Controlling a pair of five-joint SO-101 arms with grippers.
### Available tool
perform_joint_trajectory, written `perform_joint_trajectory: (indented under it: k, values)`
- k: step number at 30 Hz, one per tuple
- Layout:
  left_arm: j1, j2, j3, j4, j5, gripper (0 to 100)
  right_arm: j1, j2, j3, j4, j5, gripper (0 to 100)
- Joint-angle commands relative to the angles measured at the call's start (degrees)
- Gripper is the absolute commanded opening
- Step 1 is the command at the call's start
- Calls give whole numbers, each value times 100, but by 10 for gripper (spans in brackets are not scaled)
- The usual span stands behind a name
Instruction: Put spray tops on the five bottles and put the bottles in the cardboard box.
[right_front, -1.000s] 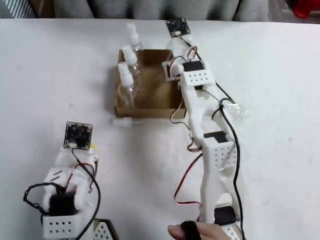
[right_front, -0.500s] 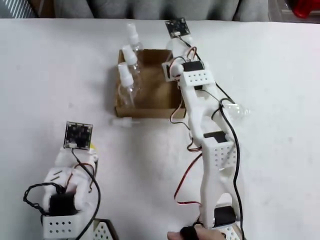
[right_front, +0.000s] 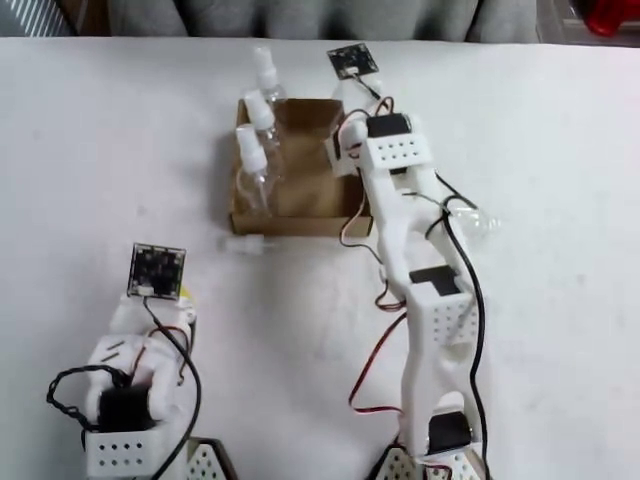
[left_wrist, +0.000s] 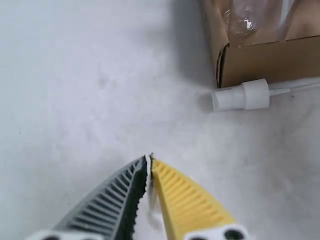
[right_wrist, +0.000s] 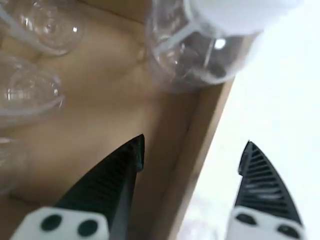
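The right gripper (right_wrist: 192, 145) hangs spread wide and empty astride the right wall of the cardboard box (right_front: 290, 215), with a capped bottle (right_wrist: 200, 45) standing in the corner beside it (three more bottles (right_front: 258, 110) line the left side). The fifth looks next — the last bottle (right_front: 472, 222), lying on the table right of that arm, needs the loose spray top (left_wrist: 245, 95) just beside the box's front, near the left gripper (left_wrist: 149, 159), which is clamped closed on nothing.

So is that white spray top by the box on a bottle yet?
No, it's off. The spray top lies on its side on the table, just outside the cardboard box, with its thin tube bare.
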Motion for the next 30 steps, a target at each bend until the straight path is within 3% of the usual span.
perform_joint_trajectory:
  k: [1, 8, 15, 19, 25, 30]
  values:
    - [-40, -75, -18, -88, -35, 27, -13, -673, -105, 470, 62, 248]
    - [-40, -75, -18, -88, -35, 27, 119, -1279, -105, 1745, 62, 241]
    - [-40, -75, -18, -88, -35, 27, 567, -1525, -97, 2756, 62, 82]
    - [-40, -75, -18, -70, -35, 27, 1095, -1543, -88, 3160, 62, 68]
    - [-40, -75, -18, -62, -35, 27, 1771, -1534, -62, 3407, 18, 62]
    - [-40, -75, -18, -53, -35, 26, 1815, -1455, -44, 3178, 18, 62]
